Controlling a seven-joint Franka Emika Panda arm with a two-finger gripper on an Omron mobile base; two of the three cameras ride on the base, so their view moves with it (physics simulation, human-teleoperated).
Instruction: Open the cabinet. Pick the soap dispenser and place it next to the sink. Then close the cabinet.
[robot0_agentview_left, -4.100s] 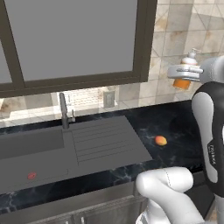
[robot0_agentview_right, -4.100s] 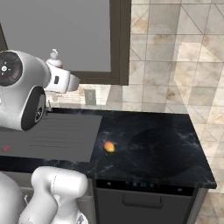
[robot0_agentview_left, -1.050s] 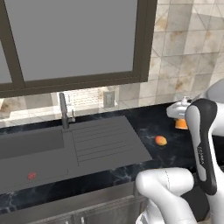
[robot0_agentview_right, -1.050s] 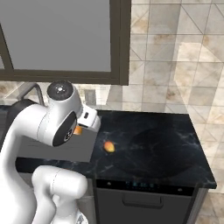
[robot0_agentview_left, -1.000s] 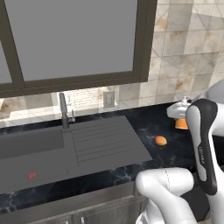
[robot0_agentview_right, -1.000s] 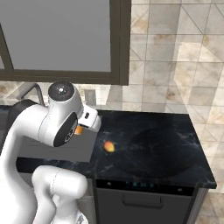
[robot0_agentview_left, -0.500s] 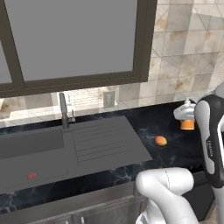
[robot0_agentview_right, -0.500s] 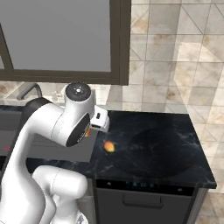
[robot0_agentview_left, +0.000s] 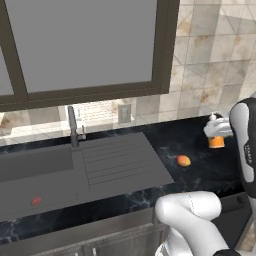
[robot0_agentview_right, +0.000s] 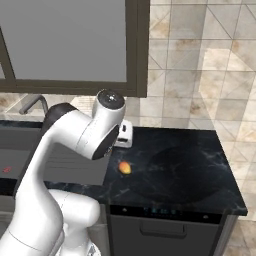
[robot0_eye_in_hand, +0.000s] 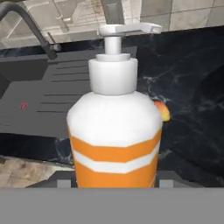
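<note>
So the soap dispenser is seen dead centre in the hand view, a white bottle with orange bands and a white pump on top, upright and right up against the camera. In the left base view the same soap dispenser is spotted at the right edge of the frame, tucked against the white arm and held above the black marble counter. The gripper is judged to be clamped on the bottle, jaws roughly half spread around its body, though the fingertips themselves are mostly hidden behind it at the bottom of the hand view. A small orange fruit is seen lying on the counter, a bit left of and below the bottle in the left base view, and it's peeking out from behind the bottle's right shoulder in the hand view. The sink with its ribbed drainboard is laid out across the left half of the left base view, with the faucet standing at its back edge. The cabinet is seen across the top of the left base view, its grey panel door framed in dark wood; whether it's fully closed can't be told from here.
</note>
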